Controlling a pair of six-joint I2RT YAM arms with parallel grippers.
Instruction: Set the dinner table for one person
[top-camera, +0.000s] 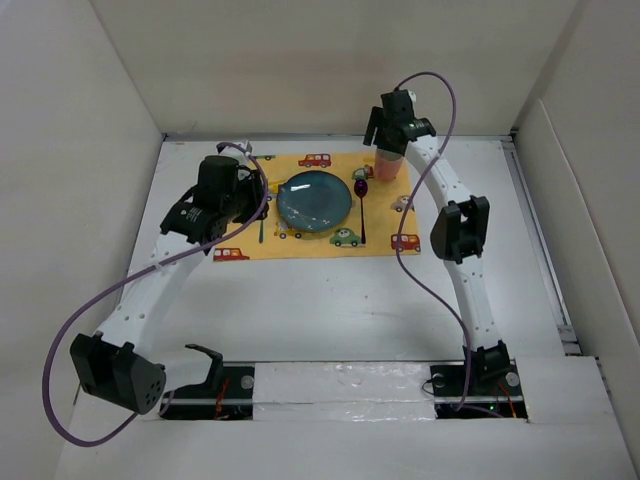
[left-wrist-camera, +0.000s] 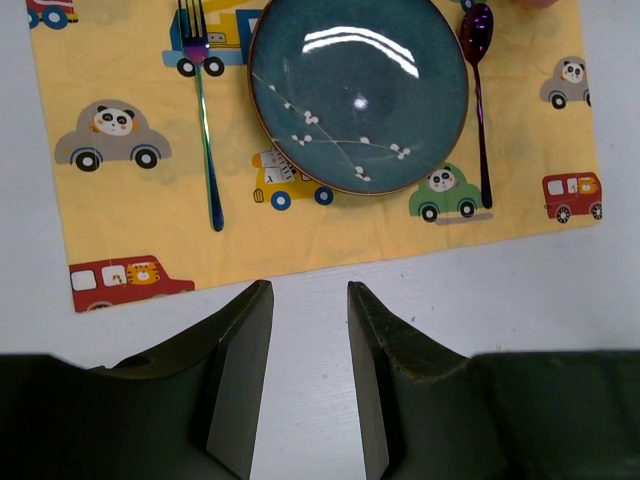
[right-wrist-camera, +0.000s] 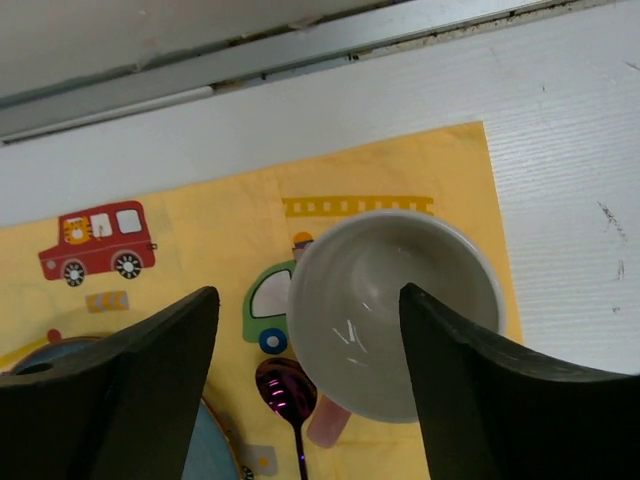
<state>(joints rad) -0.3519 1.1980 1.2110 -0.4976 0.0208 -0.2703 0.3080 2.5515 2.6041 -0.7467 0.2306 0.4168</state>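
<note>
The white dinner table (top-camera: 330, 300) holds a yellow car-print placemat (top-camera: 385, 215). On the mat lie a blue plate (top-camera: 314, 198), a fork (top-camera: 262, 228) to its left and a purple spoon (top-camera: 361, 210) to its right. A pink cup (top-camera: 388, 168), white inside, stands upright at the mat's far right corner. My right gripper (top-camera: 390, 138) hovers open over the cup (right-wrist-camera: 395, 310), with one finger above its inside and the other off to its left. My left gripper (left-wrist-camera: 310, 292) is open and empty, raised over the mat's left part, with the fork (left-wrist-camera: 203, 130), plate (left-wrist-camera: 358, 90) and spoon (left-wrist-camera: 481, 100) ahead of it.
Cream walls (top-camera: 90, 150) close in the table on the left, back and right. A metal rail (right-wrist-camera: 300, 50) runs along the far edge just behind the cup. The arm bases and a white strip (top-camera: 340, 385) sit at the near edge.
</note>
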